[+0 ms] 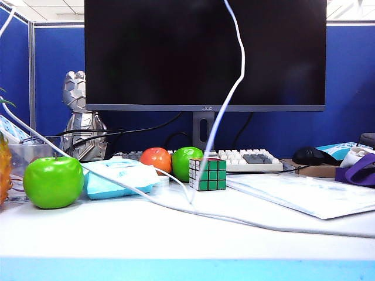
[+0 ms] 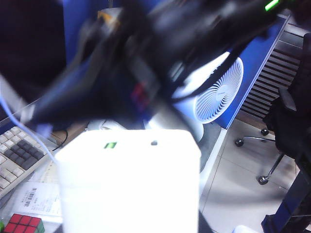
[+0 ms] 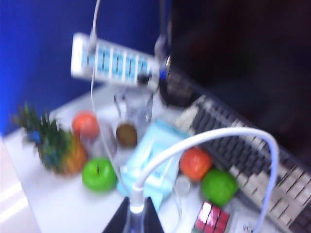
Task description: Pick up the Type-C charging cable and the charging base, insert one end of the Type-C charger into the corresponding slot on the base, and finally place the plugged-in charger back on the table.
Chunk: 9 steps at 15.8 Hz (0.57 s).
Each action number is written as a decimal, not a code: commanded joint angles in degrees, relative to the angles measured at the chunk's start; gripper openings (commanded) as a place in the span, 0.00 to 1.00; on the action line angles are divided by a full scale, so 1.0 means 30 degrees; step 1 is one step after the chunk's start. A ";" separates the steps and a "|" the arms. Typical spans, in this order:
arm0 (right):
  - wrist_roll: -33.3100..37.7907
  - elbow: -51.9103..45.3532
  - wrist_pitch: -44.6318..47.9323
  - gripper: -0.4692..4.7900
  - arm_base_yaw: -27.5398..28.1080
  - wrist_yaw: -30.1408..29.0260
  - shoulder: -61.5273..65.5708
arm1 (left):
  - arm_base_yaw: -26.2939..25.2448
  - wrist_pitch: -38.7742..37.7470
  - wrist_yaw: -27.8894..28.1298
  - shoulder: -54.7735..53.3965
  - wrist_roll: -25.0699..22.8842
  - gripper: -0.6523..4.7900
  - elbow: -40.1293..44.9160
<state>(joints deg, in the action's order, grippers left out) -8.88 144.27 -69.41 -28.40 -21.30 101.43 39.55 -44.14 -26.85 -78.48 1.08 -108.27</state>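
Observation:
The charging base (image 2: 129, 184), a glossy white block with a small slot on its top face, fills the near part of the left wrist view, high above the table (image 1: 176, 234). My left gripper is shut on it, its fingers hidden behind the block. The right arm passes just beyond the base as a dark blur (image 2: 146, 73). My right gripper (image 3: 136, 218) is shut on the plug end of the Type-C charging cable (image 3: 209, 136), which arches up and over from its black fingers. In the exterior view the cable (image 1: 234, 88) hangs before the monitor; neither gripper shows there.
On the desk are a Rubik's cube (image 1: 208, 174), a large green apple (image 1: 54, 181), a pale blue tissue pack (image 1: 120, 175), a red fruit (image 1: 156, 159), a smaller green apple (image 1: 184, 161), a keyboard (image 1: 249, 159) and papers (image 1: 304, 193). A thicker cable (image 1: 263, 222) crosses the front.

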 commanded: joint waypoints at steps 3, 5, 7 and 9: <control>0.1566 0.3359 0.0270 0.09 0.0007 -0.1916 -0.0109 | 0.0029 0.1566 -0.2601 0.0233 -0.0095 0.11 -0.0080; 0.3024 0.4707 0.0670 0.09 0.0007 -0.1945 -0.0109 | 0.0029 0.1982 -0.3191 0.0233 -0.0517 0.11 -0.0080; 0.3534 0.6178 0.0816 0.09 0.0007 -0.2455 -0.0109 | 0.0029 0.2761 -0.4146 0.0233 -0.0954 0.11 -0.0080; 0.3548 0.6885 0.1231 0.09 0.0000 -0.4860 -0.0124 | 0.0029 0.3687 -0.5187 0.0233 -0.1392 0.11 -0.0080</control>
<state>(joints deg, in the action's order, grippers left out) 1.54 164.38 -67.51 -28.36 -31.53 101.30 39.55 -36.45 -40.07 -78.11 -1.93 -108.27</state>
